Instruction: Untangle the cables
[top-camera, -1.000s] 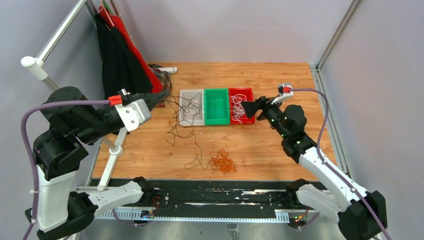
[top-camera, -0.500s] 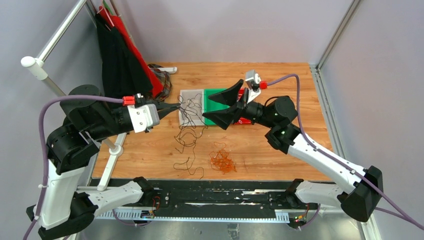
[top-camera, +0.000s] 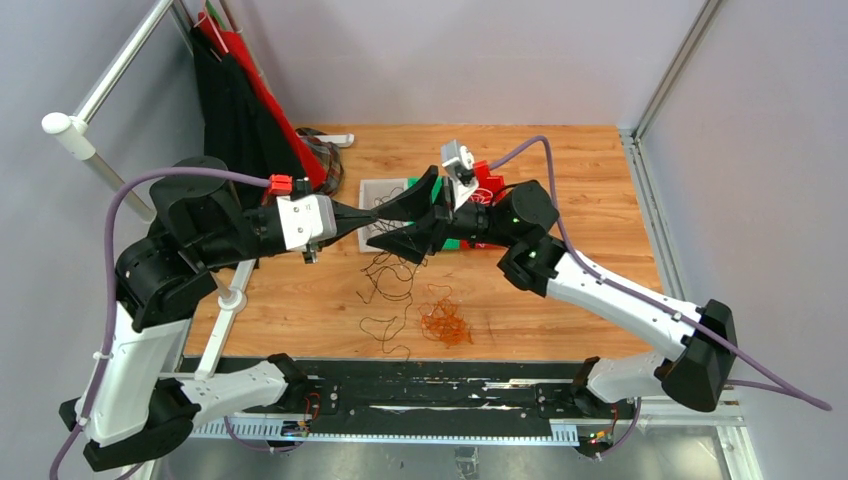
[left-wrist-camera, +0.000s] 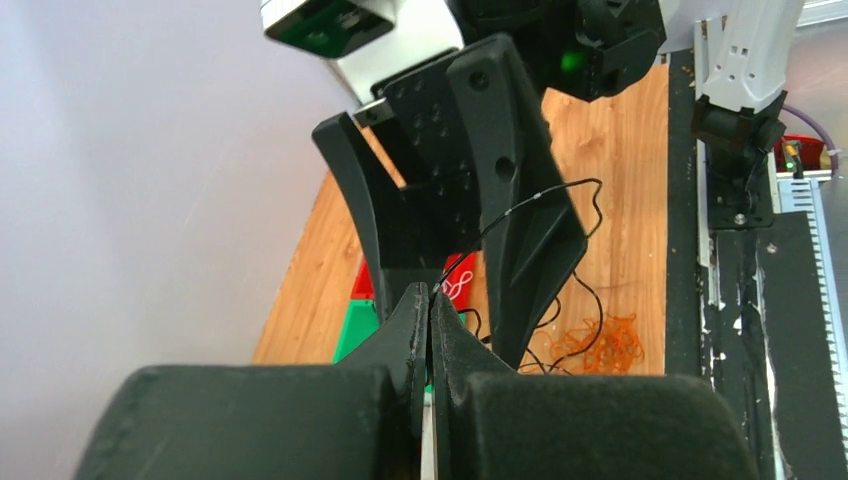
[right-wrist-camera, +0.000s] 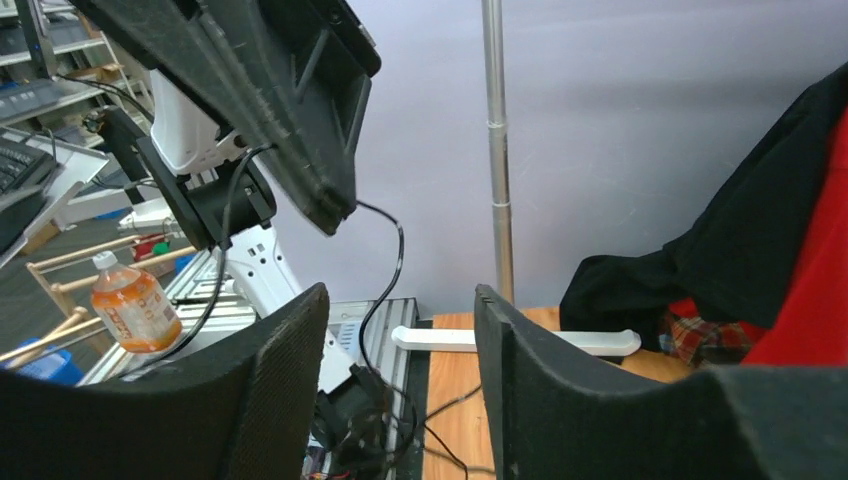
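A light-brown wood-plank tabletop (top-camera: 600, 200) carries everything. Toward its far middle sits a shallow grey plastic bin (top-camera: 368, 195). Just right of it, slivers of a green plastic bin (top-camera: 452, 243) and a red plastic bin (top-camera: 497, 185) show, both largely covered. Thin black cable strands (top-camera: 385, 290) loop across the boards in front of the grey bin. Just right of them, near the front edge, lies a small tangle of thin orange cables (top-camera: 443, 323). At the far left rest a white power strip (top-camera: 335, 139) and, beside it, a grey-red plaid cloth.

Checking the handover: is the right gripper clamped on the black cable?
No: in the right wrist view the right gripper stands open with a wide gap, and the black cable hangs loose in that gap, unpinched.
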